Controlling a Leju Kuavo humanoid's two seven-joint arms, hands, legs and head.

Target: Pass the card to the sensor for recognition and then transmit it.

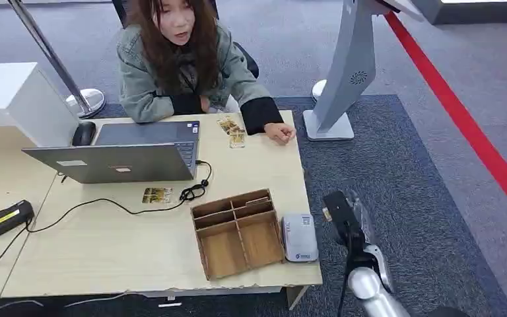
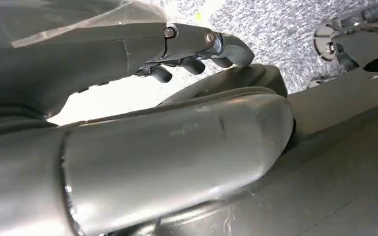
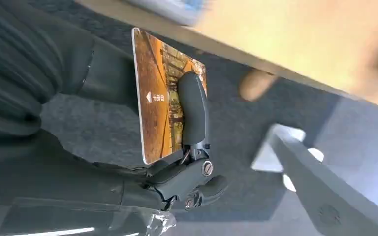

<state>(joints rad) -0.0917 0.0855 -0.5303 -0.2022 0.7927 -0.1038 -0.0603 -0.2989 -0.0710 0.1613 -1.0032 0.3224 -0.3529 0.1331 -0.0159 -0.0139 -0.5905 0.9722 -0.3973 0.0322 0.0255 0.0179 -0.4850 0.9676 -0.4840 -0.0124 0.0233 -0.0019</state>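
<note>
Orange and gold, the card [image 3: 157,98] is being pinched flat between a dark finger [image 3: 193,110] and the rest of the right hand [image 1: 343,214], which is hanging just off the right edge of the wooden table [image 1: 105,251] above grey carpet [image 1: 422,198]. The left hand [image 2: 197,49] is resting low beside the robot's body, its fingers curled in and holding nothing. The white card sensor [image 1: 300,237] is sitting at the table's near right corner, just beside a wooden divided tray [image 1: 237,231]. To do the step well, the hand should probably be bringing the card's face level over the sensor and pausing there without loosening its pinch. Beyond, a seated person [image 1: 185,59] is leaning on the table behind an open laptop [image 1: 125,155], with spare cards [image 1: 232,131] by their hand, another card [image 1: 156,195] near a black cable [image 1: 195,191], a handheld scanner [image 1: 3,220], a white kiosk stand [image 1: 343,72] and a red floor stripe [image 1: 475,139].
</note>
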